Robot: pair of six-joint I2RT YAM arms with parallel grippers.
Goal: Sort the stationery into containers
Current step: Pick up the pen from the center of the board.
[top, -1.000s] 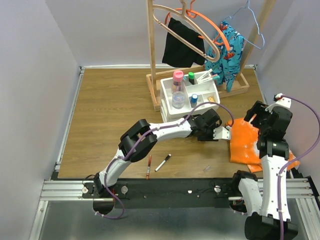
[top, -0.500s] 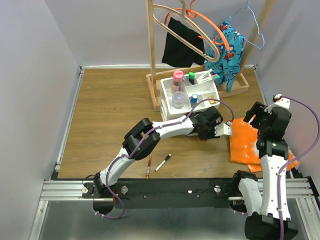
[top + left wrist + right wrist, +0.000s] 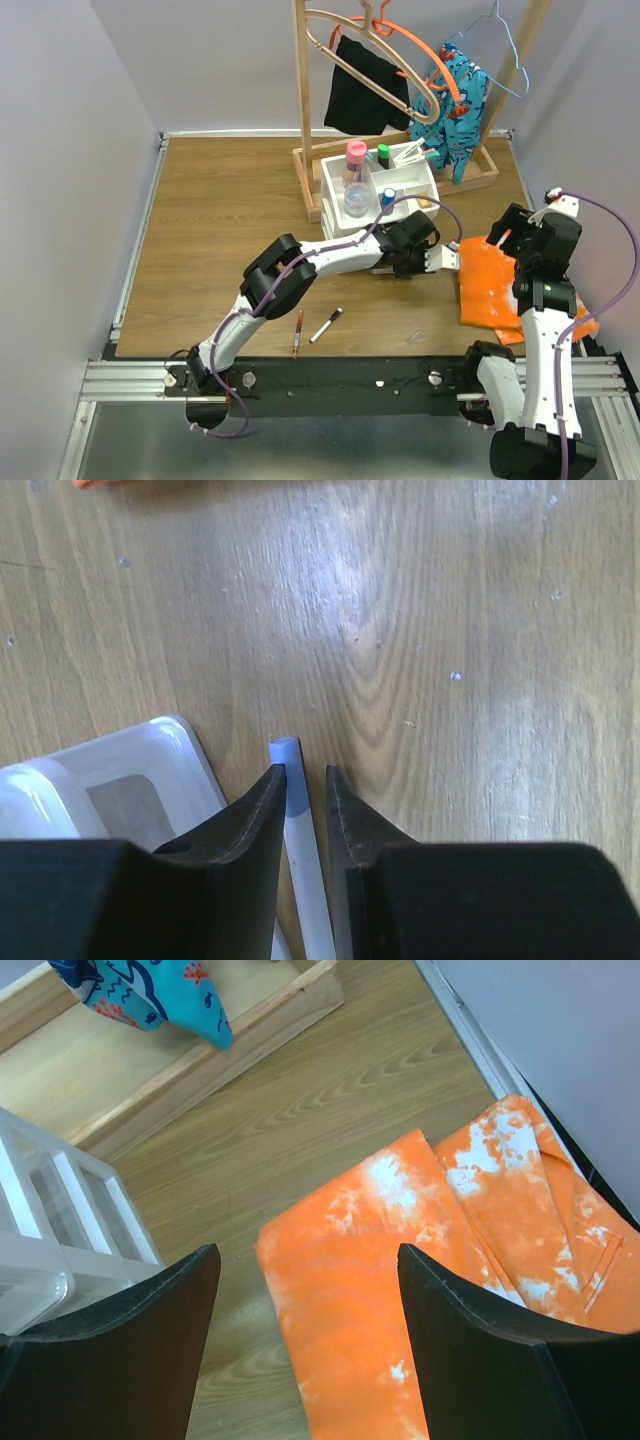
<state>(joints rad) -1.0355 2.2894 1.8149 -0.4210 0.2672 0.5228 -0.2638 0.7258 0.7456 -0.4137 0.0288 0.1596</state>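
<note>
**Left pincer part open around a blue-tipped pen beside the organiser**

The left pincer was part open around the blue-tipped pen, not yet gripping it. The pen's tip poked out past the fingers, just beside the organiser's corner and over the bare counter. The right pincer hung with its jaws wide apart, holding nothing, above the cloth. A red pen and a marker lay side by side on the counter near the arm bases, well apart from the organiser.
</note>
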